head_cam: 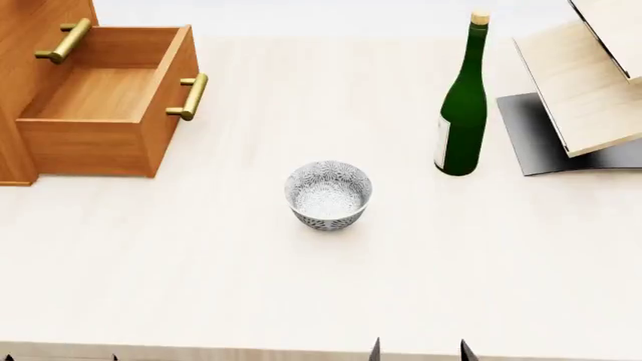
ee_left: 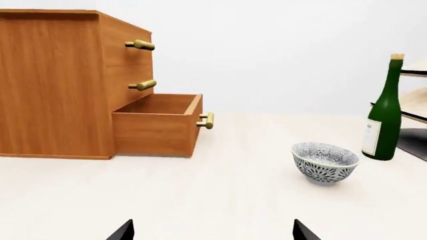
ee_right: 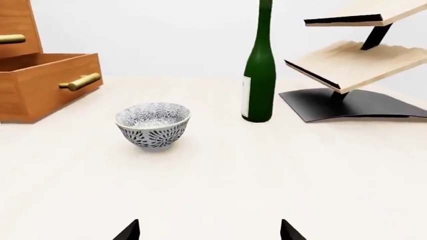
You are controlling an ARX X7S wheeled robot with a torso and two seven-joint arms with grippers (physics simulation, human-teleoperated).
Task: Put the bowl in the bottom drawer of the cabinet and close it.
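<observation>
The patterned bowl [head_cam: 328, 194] stands upright on the pale table, empty, in front of both arms. It also shows in the wrist views: bowl [ee_left: 325, 162], bowl [ee_right: 153, 125]. The bottom drawer [head_cam: 101, 113] is pulled out of the cabinet [head_cam: 30, 30] at the far left, and nothing lies inside it. The two upper drawers are shut. My left gripper [ee_left: 212, 230] is open, well short of the bowl and the drawer [ee_left: 157, 125]. Near the table's front edge my right gripper [head_cam: 419, 350] is open with nothing between its fingers [ee_right: 133, 230].
A tall green bottle [head_cam: 461, 113] stands right of the bowl, behind it. A pale wooden rack [head_cam: 592, 83] on a black base fills the far right corner. The table's front edge [head_cam: 251, 352] runs just ahead of the grippers.
</observation>
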